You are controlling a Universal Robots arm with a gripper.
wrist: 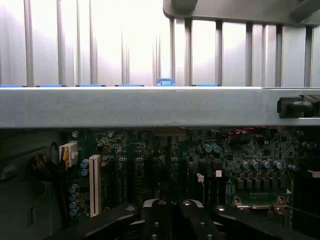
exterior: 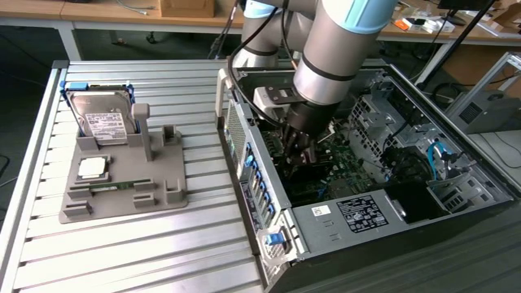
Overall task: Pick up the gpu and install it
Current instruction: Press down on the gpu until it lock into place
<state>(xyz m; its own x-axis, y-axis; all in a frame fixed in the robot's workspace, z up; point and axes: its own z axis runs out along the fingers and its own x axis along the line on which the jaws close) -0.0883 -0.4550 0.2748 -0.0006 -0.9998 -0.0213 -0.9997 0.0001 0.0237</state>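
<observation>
Slatted metal desk (exterior: 122, 244), carrying an open computer case (exterior: 269, 201) toward the exterior view's right, side panel off, interior exposed. Robot arm (exterior: 334, 55) reaching down from above into the case's middle. Grey parts holder (exterior: 122, 207) well apart from the case on the exterior view's left, bearing a hard drive (exterior: 102, 119) stood upright and a slim green memory stick (exterior: 122, 184) lying flat; no dark card seen on it.

Green motherboard (wrist: 150, 160) directly beneath the wrist, expansion slots running side by side, one white slot (wrist: 94, 185) standing out beside a row of blue capacitors. Grey case rail (wrist: 150, 107) crossing beyond it.

The gpu (exterior: 303, 176): judged to be the dark flat shape just under the fingertips, low over the slot area inside the case; hard to separate from the dark interior, so seating not confirmed.

Claw (exterior: 303, 157) closed tight, fingers (wrist: 159, 220) pressed together; whether the card's edge sits pinched between them cannot be told.

For doing this step well, as a judgement: keep the card upright and parallel to the slots, bracket end toward the case's rear wall, edge connector centred over one slot. Press straight down, evenly, without rocking. Mind nearby capacitors and loose cables. Avoid any sideways drag across the board.
</observation>
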